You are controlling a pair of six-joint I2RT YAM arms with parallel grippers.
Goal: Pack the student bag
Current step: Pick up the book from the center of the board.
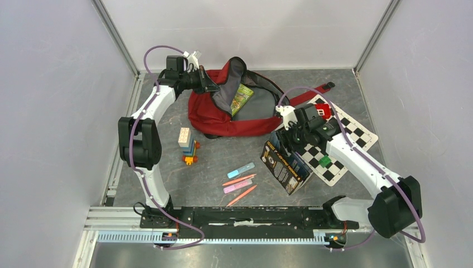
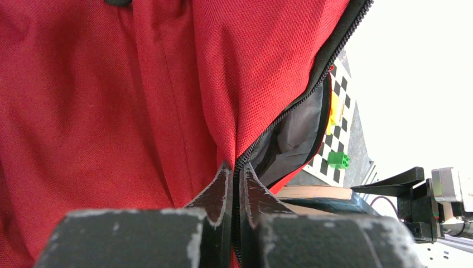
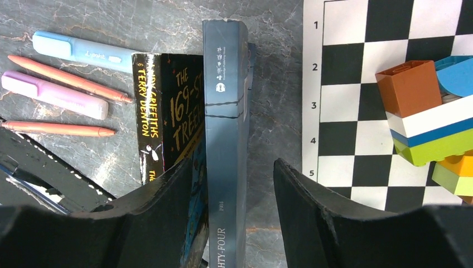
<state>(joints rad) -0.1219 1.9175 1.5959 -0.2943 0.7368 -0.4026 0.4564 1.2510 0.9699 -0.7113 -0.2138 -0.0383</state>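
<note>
Your bag (image 1: 215, 114) lies open at the upper centre of the top view, with a green packet (image 1: 241, 97) inside. Your left gripper (image 2: 235, 170) is clenched on the bag's zip edge, at its upper left. Your right gripper (image 3: 235, 163), right of centre, stands parted astride a blue-grey book (image 3: 226, 84), with a gap showing on the book's right side.

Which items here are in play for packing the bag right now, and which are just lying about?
In play: dark red fabric backpack, pinched by left gripper; grey-blue paperback book, straddled by open right gripper.
Lying about, for now: black paperback book, pastel highlighters, orange pencils, toy-block tower, chequered chessboard.
</note>
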